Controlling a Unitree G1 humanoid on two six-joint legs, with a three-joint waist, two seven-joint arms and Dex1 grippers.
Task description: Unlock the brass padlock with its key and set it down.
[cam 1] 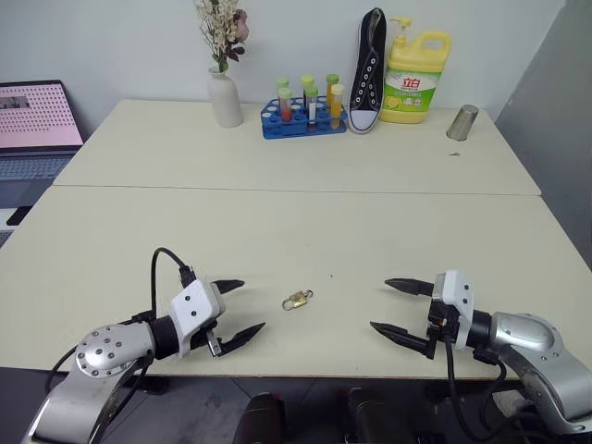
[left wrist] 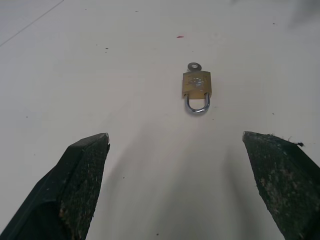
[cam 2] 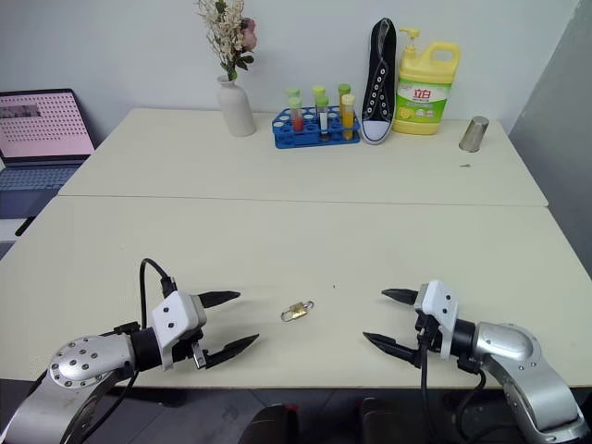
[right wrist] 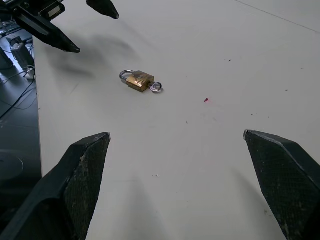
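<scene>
Both grippers, left (cam 1: pixel 239 313) and right (cam 1: pixel 400 308), hung spread wide and empty low in the frame, the brass padlock (cam 1: pixel 296 300) lying untouched between them on the table (cam 1: pixel 277 231). Nothing was yet grasped; next, probably, one gripper had to pinch the padlock's body so the other could turn the key (left wrist: pixel 193 66).

We see a cream table (cam 1: pixel 277 231) made of two tops pushed together. Near its front edge lies the brass padlock (cam 1: pixel 296 300) (key (left wrist: pixel 193 66) in its base). Along the far side stand a white vase (cam 1: pixel 224 97), a blue tube rack (cam 1: pixel 302 120), an upended black sneaker (cam 1: pixel 369 72), a yellow detergent bottle (cam 1: pixel 415 79) and a metal cup (cam 1: pixel 462 122).
</scene>
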